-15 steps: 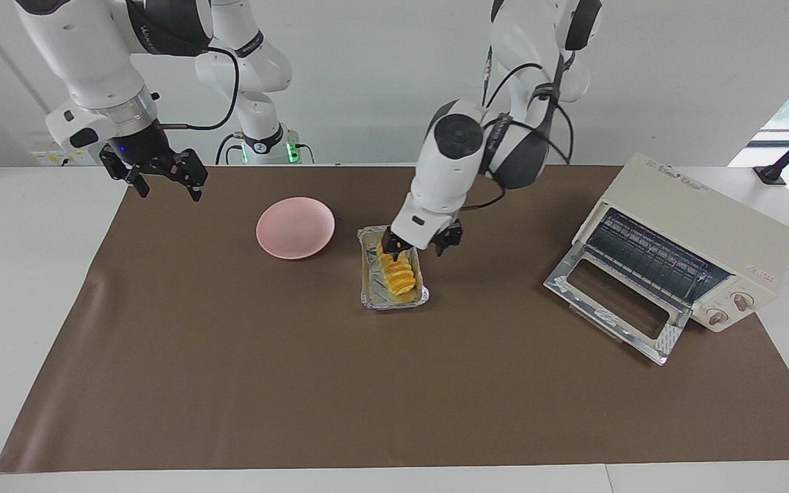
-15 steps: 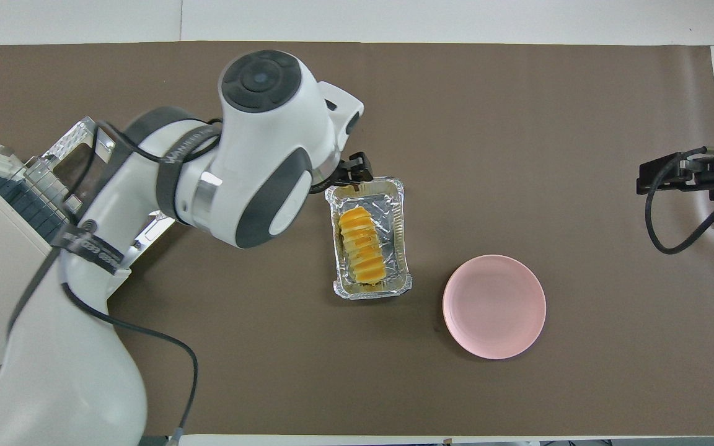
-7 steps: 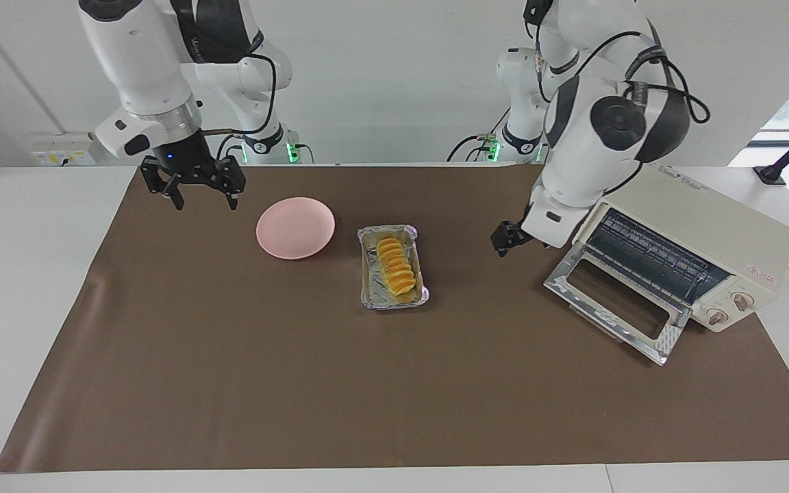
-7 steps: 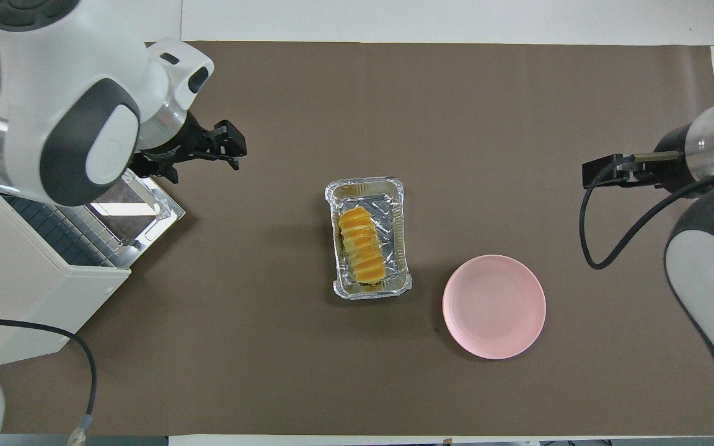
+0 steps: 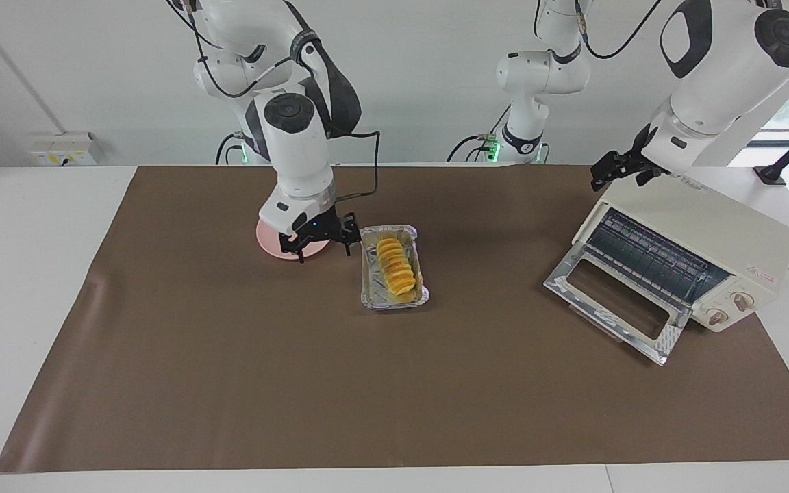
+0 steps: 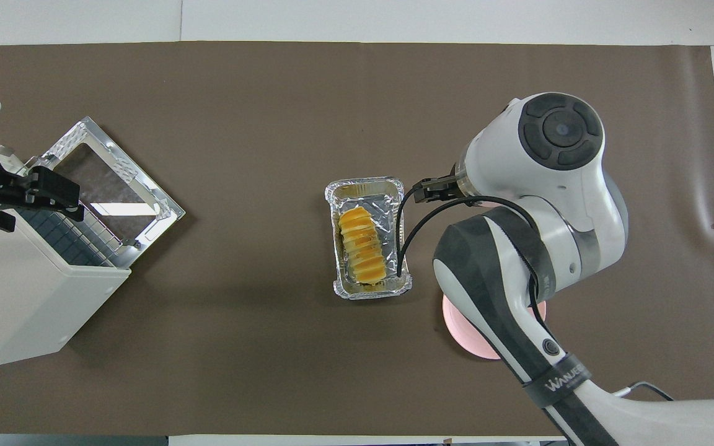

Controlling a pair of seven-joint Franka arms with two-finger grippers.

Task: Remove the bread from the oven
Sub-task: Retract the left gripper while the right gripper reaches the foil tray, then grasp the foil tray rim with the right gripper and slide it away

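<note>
The bread [image 5: 396,269] lies in a crinkled foil tray [image 5: 367,291] on the brown mat in the middle of the table; it also shows in the overhead view [image 6: 363,244]. The oven [image 5: 699,229] stands at the left arm's end, its glass door [image 5: 614,301] dropped open and its rack bare. My right gripper [image 5: 324,252] is open and empty, high above the table, near the tray. My left gripper [image 5: 617,170] is open and empty, up over the oven's top.
The right arm covers most of the pink plate [image 6: 463,342] in the overhead view. The oven's open door [image 6: 115,179] juts out over the mat toward the table's middle. The brown mat [image 5: 230,383] covers the table.
My left gripper has left the foil tray and swung back up over the oven. My right gripper has come from its end of the table in toward the tray.
</note>
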